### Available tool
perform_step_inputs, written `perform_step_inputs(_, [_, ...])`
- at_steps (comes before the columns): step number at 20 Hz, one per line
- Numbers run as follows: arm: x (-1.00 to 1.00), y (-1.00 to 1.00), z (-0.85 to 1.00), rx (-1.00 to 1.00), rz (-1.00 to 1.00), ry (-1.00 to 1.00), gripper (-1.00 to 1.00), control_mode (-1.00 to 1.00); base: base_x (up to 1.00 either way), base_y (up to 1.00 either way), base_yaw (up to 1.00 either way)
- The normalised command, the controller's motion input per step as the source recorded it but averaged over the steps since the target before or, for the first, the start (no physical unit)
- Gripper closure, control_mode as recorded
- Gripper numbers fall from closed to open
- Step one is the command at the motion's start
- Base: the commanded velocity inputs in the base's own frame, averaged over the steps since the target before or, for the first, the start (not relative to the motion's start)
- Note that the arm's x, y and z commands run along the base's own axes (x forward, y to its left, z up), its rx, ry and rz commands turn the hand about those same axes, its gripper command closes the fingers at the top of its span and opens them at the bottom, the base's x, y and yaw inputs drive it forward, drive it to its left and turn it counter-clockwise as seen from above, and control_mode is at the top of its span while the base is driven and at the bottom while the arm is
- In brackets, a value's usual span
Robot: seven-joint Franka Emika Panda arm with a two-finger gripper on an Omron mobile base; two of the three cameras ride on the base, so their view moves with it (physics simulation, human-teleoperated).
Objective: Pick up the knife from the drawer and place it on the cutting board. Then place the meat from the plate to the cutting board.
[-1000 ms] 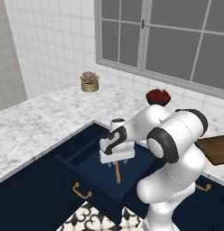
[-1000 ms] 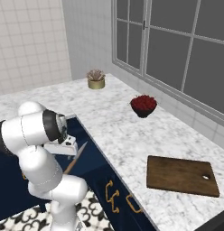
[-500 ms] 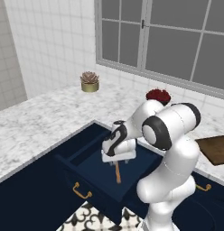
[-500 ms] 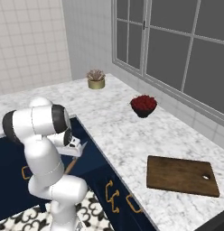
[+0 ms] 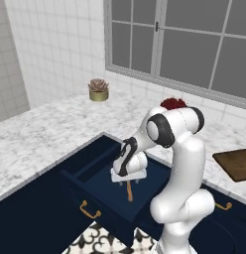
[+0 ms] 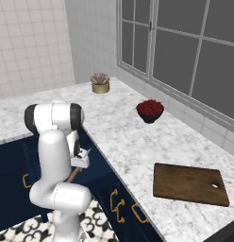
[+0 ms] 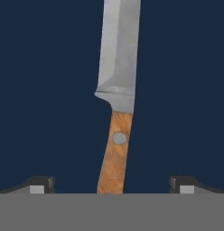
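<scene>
Progress: nothing has been placed yet; the knife (image 7: 115, 108) is not yet gripped, the board (image 6: 190, 183) lies bare.
Remaining: knife to be lifted and set on the board, then the meat moved.
Jaws: the gripper (image 7: 112, 184) is held fully open, empty, straddling the handle from above.
Knife location: flat on the drawer (image 5: 90, 177) floor.
Knife: smooth silver blade, tan grained wooden handle with a rivet.
Drawer: dark navy, shallow, gold handle.
Board: thin dark brown wood, rectangular, on the marbled desk (image 6: 119, 127) beside the drawer.

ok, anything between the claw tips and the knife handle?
Nothing. In the hand view the knife handle lies between open fingertips, bare drawer floor either side.
</scene>
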Motion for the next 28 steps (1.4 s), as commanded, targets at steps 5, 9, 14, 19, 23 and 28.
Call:
perform_step_inputs(5, [0.21, 0.01, -0.57, 0.0, 0.0, 0.03, -1.0, -1.0, 0.0, 0.0, 0.0])
perform_step_inputs(9, [0.0, 0.17, -0.91, 0.0, 0.0, 0.01, 1.0, -1.0, 0.0, 0.0, 0.0])
perform_step_inputs(14, [-0.3, 0.38, -0.49, 0.03, 0.0, 0.0, 1.0, -1.0, 0.0, 0.0, 0.0])
perform_step_inputs(19, [-0.29, 0.51, -0.13, 0.0, 0.0, 0.0, 1.0, -1.0, 0.0, 0.0, 0.0])
perform_step_inputs(23, [-0.01, 0.38, -0.12, 0.0, 0.0, 0.0, 1.0, -1.0, 0.0, 0.0, 0.0])
perform_step_inputs(28, [-0.1, 0.62, 0.0, -0.02, 0.0, 0.02, 1.0, -1.0, 0.0, 0.0, 0.0])
